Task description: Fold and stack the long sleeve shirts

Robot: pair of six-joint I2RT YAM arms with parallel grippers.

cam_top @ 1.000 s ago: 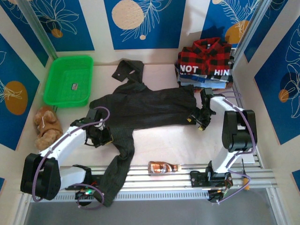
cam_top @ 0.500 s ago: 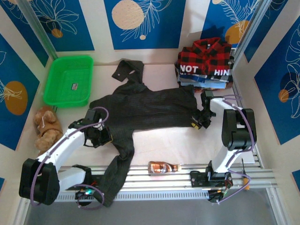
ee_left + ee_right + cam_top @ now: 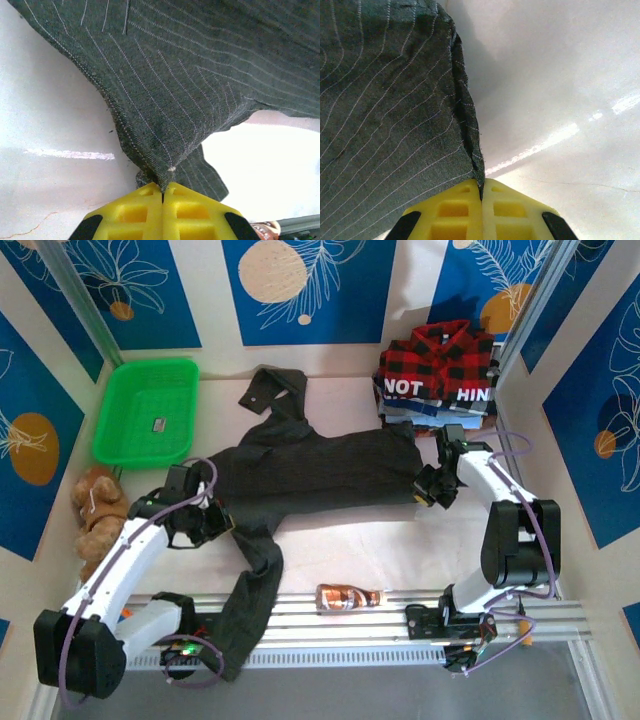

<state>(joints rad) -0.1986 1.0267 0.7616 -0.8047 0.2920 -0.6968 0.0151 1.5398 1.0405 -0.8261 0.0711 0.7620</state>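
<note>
A dark charcoal pinstriped long sleeve shirt lies spread across the middle of the table, one sleeve trailing over the front rail. My left gripper is shut on the shirt's cloth at its left lower edge, yellow fingers pinching a fold. At the shirt's right edge my right gripper is shut on the hem; its yellow fingers meet on the cloth. A red-and-black plaid shirt lies folded on top of a stack at the back right.
A green plastic basket stands at the back left. A brown plush toy lies by the left wall. A brown bottle lies on the front rail. Folded clothes sit under the plaid shirt.
The right gripper has closed on the shirt's right hem and moved up. The left gripper has pulled its held cloth left and back, stretching the shirt's lower edge.
</note>
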